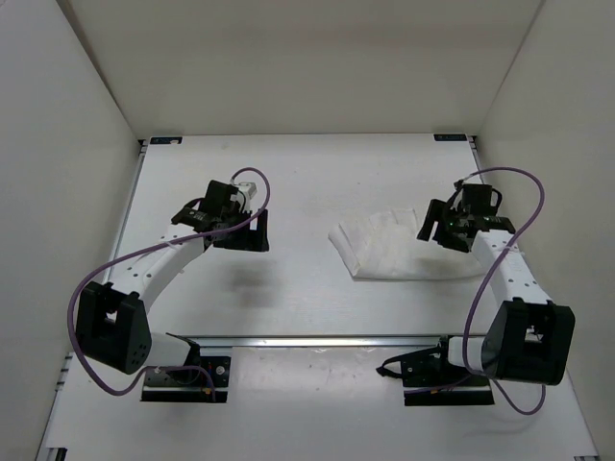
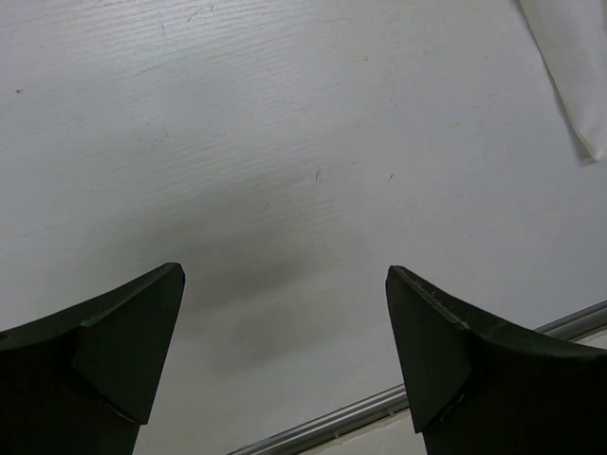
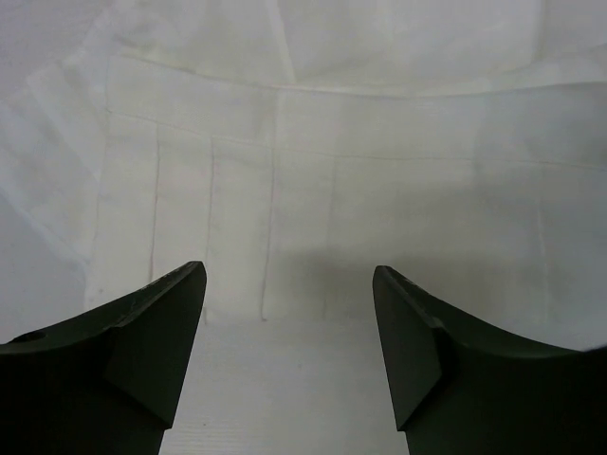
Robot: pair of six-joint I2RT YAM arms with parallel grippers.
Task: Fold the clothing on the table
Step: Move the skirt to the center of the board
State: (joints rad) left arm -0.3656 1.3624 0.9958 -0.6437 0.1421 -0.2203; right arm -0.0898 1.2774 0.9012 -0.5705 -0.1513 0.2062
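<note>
- Black two-finger left gripper [image 2: 285, 272] sits closest to its wrist lens. Jaws are spread wide with nothing between them, and only bare flat white matte table [image 2: 237, 123] lies below.
- Left arm hangs well apart from the work; only a cloth corner shows at the top right of its wrist view. Judgement: bring it across to a left corner, so both sides carry the fold evenly.
- White, thin, pleat-creased fabric garment [image 1: 389, 248] lies flat on the table's right half, near the right arm.
- Black two-finger right gripper [image 3: 288, 269] hovers over the garment's right part. Jaws are parted and hold nothing, and a fabric edge runs across just between the fingers.
- Judgement: pinch at that edge, not mid-panel. Thin cloth likely slides and bunches, so keep the lift low and fold along the pleat lines.
</note>
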